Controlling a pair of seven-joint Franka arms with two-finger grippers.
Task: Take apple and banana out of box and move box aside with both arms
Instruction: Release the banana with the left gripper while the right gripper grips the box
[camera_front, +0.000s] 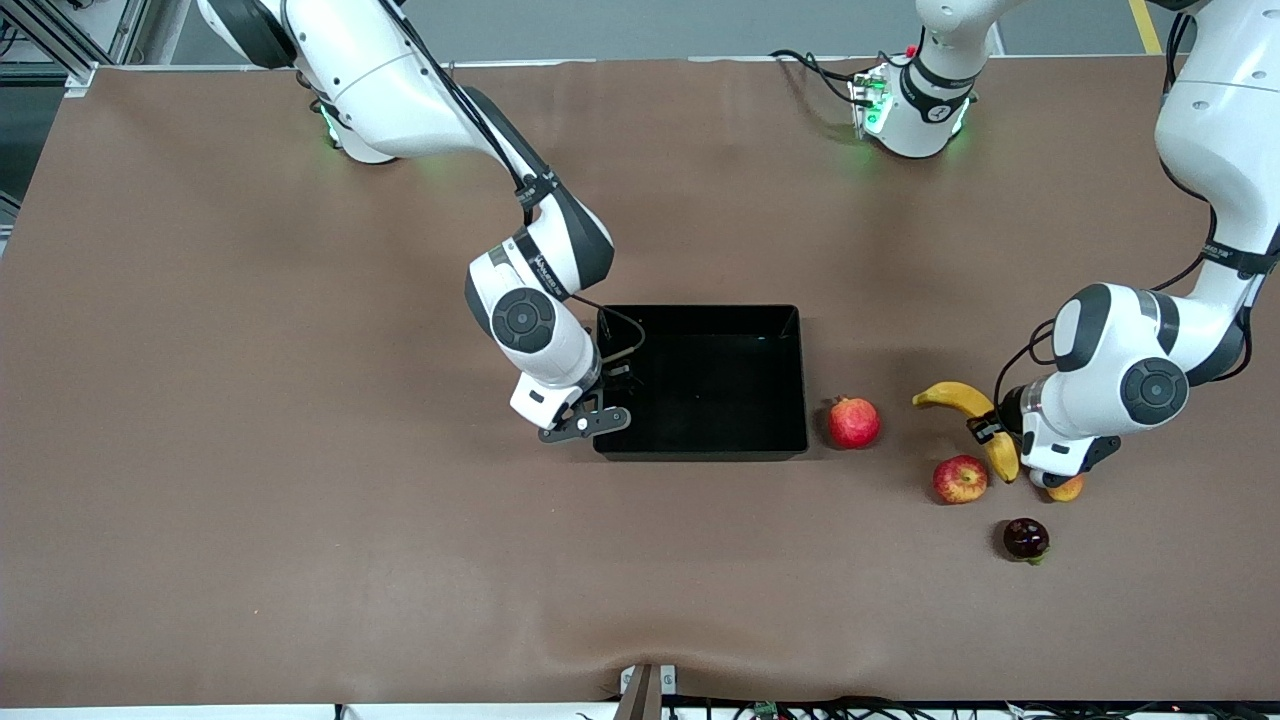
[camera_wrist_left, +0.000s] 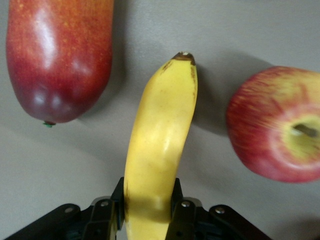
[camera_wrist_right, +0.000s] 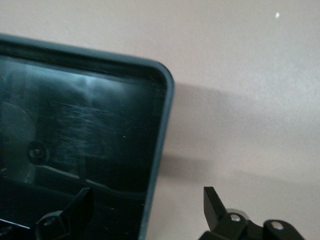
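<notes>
The black tray (camera_front: 702, 452) lies mid-table. My right gripper (camera_front: 608, 386) is open at the tray's wall toward the right arm's end. In the right wrist view it (camera_wrist_right: 147, 196) straddles the rim (camera_wrist_right: 161, 125), one finger inside and one outside. The yellow banana (camera_front: 955, 396) is held just above the table toward the left arm's end. My left gripper (camera_front: 996, 436) is shut on it near its middle. In the left wrist view the fingers (camera_wrist_left: 177, 202) press both sides of the banana (camera_wrist_left: 160, 130). The red-yellow apple (camera_front: 960, 479) (camera_wrist_left: 275, 125) lies beside the banana, nearer the front camera.
A red pomegranate (camera_front: 853, 422) lies on the table between the tray and the banana. An oval red-orange mango (camera_wrist_left: 57, 55) lies beside the banana, mostly hidden under the left hand in the front view (camera_front: 1066, 489). A dark purple fruit (camera_front: 1026, 539) lies nearest the front camera.
</notes>
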